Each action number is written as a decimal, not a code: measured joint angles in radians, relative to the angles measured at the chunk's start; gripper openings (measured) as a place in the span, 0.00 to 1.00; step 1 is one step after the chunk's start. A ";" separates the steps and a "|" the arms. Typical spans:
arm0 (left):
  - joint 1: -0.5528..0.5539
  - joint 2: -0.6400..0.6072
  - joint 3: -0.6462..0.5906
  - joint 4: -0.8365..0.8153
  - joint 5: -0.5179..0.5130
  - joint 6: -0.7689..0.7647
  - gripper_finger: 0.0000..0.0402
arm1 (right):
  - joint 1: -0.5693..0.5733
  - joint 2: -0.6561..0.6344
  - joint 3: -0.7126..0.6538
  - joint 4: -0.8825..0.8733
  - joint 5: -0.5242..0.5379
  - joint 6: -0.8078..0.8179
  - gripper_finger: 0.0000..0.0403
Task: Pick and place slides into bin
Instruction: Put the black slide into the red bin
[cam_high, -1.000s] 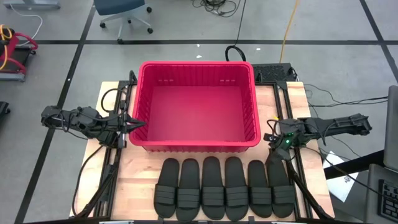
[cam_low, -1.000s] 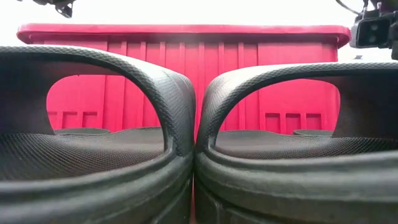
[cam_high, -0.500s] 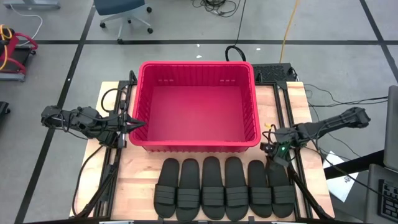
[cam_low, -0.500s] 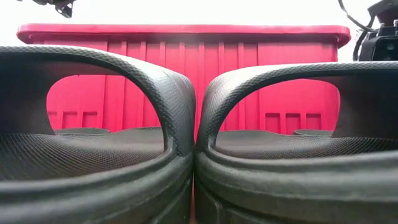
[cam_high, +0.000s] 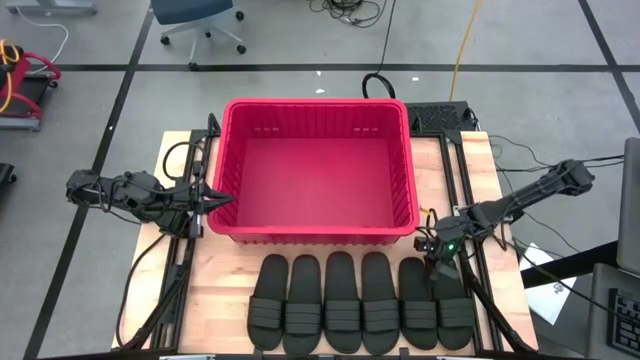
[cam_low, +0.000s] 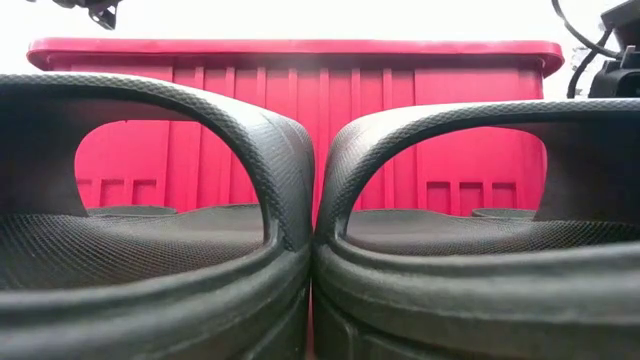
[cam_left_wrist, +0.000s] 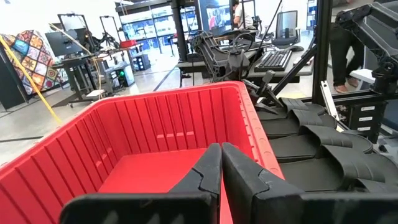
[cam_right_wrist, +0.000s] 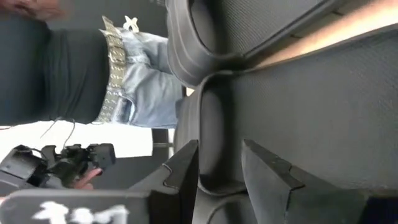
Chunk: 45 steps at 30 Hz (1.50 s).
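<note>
Six black slides (cam_high: 360, 300) lie side by side, soles down, along the table's near edge; two of them fill the low view (cam_low: 150, 230). The red bin (cam_high: 318, 165) stands behind them, nothing in it. My right gripper (cam_high: 432, 256) is open, low over the far ends of the two rightmost slides. In the right wrist view (cam_right_wrist: 219, 171) its fingers stand on either side of one slide's rim (cam_right_wrist: 214, 137); I cannot tell whether they touch it. My left gripper (cam_high: 207, 200) is shut and empty beside the bin's left wall, and it also shows in the left wrist view (cam_left_wrist: 221, 168).
The bin's near wall (cam_low: 300, 120) stands close behind the row of slides. Bare wooden table top (cam_high: 225, 265) lies to the left of the slides. A person (cam_right_wrist: 124, 68) stands beyond the table. An office chair (cam_high: 200, 20) stands on the floor behind the table.
My right gripper has gone from beside the bin's right near corner toward the table's near edge and down, to the far ends of the two rightmost slides, and its arm has swung round. The slides and the bin have stayed in place.
</note>
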 joint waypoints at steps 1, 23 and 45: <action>0.000 0.000 0.000 0.000 0.000 0.000 0.05 | 0.009 0.014 0.000 0.011 0.002 0.000 0.28; 0.000 0.000 0.000 -0.001 0.000 0.000 0.05 | 0.197 0.265 0.000 0.283 0.141 0.063 0.28; 0.000 0.000 0.000 0.000 0.000 0.001 0.05 | 0.208 0.132 0.003 0.338 0.014 0.316 0.10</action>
